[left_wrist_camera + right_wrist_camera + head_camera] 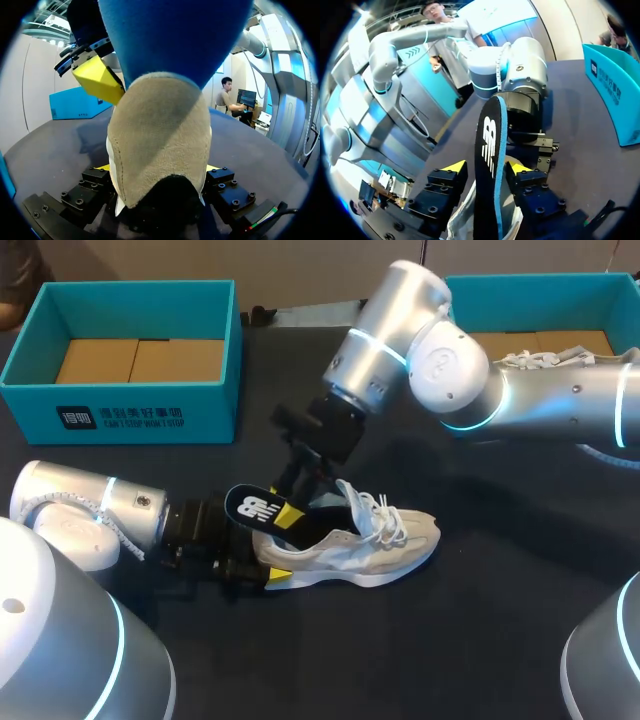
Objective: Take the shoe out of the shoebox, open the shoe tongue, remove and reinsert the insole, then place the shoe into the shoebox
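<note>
A white and beige sneaker (375, 545) stands upright on the dark table (480, 630). My left gripper (268, 570) is shut on its heel (160, 135), one finger on each side. A black insole (250, 508) with a blue underside (175, 35) sticks up out of the shoe's mouth. My right gripper (295, 508) reaches down from above the shoe. The insole (490, 150) stands between the right gripper's (486, 167) open fingers. One finger is against the insole and a small gap shows at the other. The teal shoebox (120, 410) stands at the far left.
A second teal box (470, 295) at the far right holds another light shoe (545, 358), partly behind my right arm. The left box has brown cardboard (140, 360) in its bottom. The left arm's wrist lies low on the table just behind the heel.
</note>
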`<state>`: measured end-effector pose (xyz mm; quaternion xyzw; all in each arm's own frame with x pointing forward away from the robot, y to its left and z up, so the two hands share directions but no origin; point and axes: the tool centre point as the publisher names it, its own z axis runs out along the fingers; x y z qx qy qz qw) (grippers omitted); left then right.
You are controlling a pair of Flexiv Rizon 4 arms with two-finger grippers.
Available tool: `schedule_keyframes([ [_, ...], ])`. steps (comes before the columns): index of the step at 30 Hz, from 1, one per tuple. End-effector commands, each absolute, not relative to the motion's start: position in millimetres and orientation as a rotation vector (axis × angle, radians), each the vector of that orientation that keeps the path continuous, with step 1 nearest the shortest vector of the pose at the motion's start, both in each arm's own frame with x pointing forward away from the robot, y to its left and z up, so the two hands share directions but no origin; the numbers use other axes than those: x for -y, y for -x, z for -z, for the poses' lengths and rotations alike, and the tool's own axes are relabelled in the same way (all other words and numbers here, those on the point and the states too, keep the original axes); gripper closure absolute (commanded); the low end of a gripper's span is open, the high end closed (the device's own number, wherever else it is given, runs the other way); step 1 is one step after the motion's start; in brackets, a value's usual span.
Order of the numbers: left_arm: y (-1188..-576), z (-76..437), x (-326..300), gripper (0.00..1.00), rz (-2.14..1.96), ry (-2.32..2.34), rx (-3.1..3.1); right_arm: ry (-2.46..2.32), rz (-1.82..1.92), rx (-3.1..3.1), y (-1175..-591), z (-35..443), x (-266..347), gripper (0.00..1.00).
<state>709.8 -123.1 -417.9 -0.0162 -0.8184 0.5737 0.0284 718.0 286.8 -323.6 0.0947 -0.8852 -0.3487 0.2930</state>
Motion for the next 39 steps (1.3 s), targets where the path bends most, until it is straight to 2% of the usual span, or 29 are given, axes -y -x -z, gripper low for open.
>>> schedule_keyframes([
  [1, -709, 418, 124, 1.0, -1.769, 0.049, 2.527, -0.259, 0.927, 2.347, -720, 330, -293, 0.53],
  [7, -709, 418, 124, 1.0, -1.769, 0.049, 2.527, -0.265, 0.923, 2.334, -718, 332, -292, 0.56],
  [12, -709, 418, 124, 1.0, -1.769, 0.049, 2.527, -0.269, 0.913, 2.329, -716, 331, -290, 0.68],
  [15, -709, 418, 124, 1.0, -1.769, 0.049, 2.527, -0.27, 0.908, 2.327, -715, 331, -289, 0.78],
  [19, -709, 418, 124, 1.0, -1.769, 0.049, 2.527, -0.271, 0.895, 2.327, -715, 329, -285, 1.0],
  [27, -709, 418, 124, 1.0, -1.769, 0.049, 2.527, -0.28, 0.887, 2.356, -714, 319, -278, 1.0],
  [39, -709, 418, 124, 1.0, -1.769, 0.049, 2.527, -0.223, 1.061, 2.523, -727, 278, -291, 1.0],
])
